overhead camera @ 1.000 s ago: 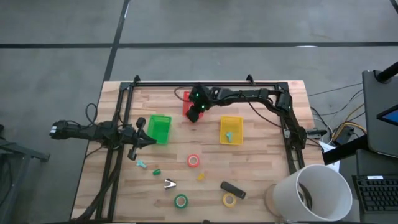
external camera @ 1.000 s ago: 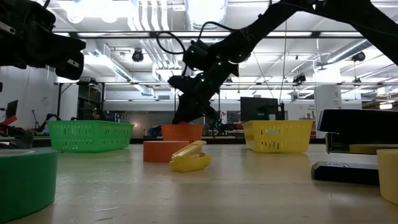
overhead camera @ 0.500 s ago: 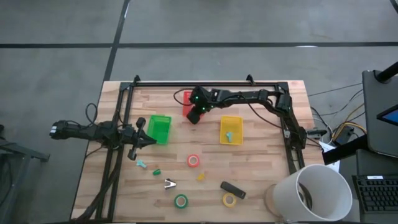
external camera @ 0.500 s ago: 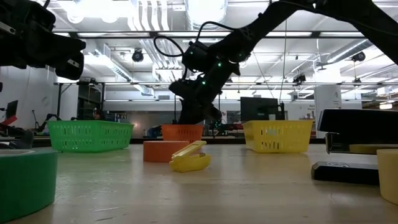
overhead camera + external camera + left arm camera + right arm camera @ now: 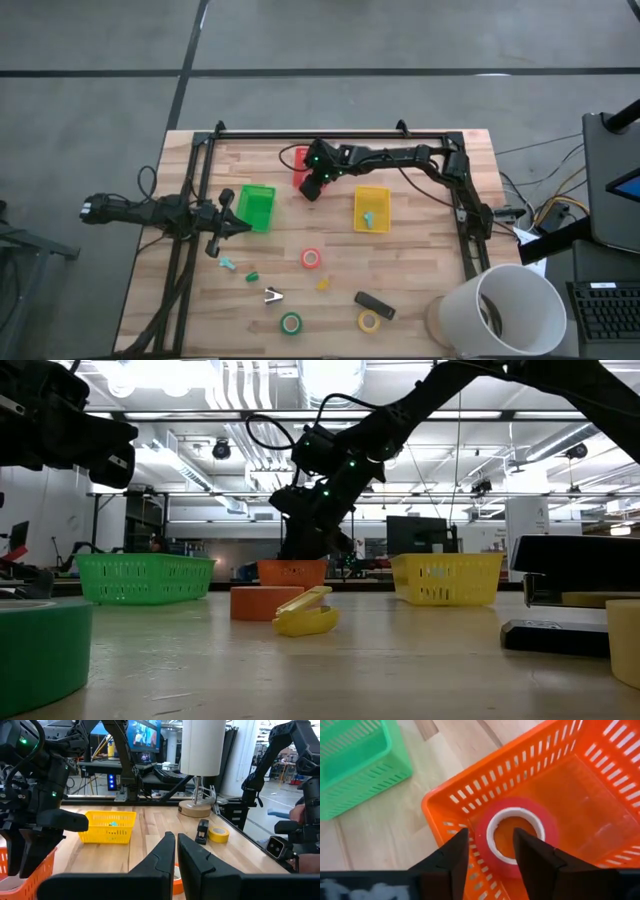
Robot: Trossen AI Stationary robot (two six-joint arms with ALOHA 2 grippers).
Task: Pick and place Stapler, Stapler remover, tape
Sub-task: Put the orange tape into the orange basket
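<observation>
We see the right gripper (image 5: 312, 188) poised over the orange basket (image 5: 299, 158) near the table's far edge, at roughly twelve o'clock from the table's middle. In the right wrist view its fingers (image 5: 446, 862) stand parted with nothing between them, and a red tape roll (image 5: 516, 836) lies flat on the basket floor just below them, pale core facing up. The left gripper (image 5: 232, 226) waits at about nine o'clock, just beside the green basket (image 5: 256, 207); in the left wrist view its fingers (image 5: 162, 857) are pressed nearly together around nothing. The yellow basket (image 5: 372, 209) sits at about one o'clock from the table's middle and holds a small teal piece (image 5: 369, 217). On the open wood, a second red tape roll (image 5: 311, 259) lies near the centre, the green tape roll (image 5: 291, 324) at six o'clock near the front edge, and the yellow tape roll (image 5: 369, 322) at about five o'clock. The stapler (image 5: 374, 304) rests just beside the yellow roll, on its centre-facing side. A silver claw-like piece (image 5: 273, 295) lies just above the green roll, two small teal and green pieces (image 5: 239, 269) sit toward eight o'clock, and a small yellow piece (image 5: 323, 285) lies just below the central red roll.
</observation>
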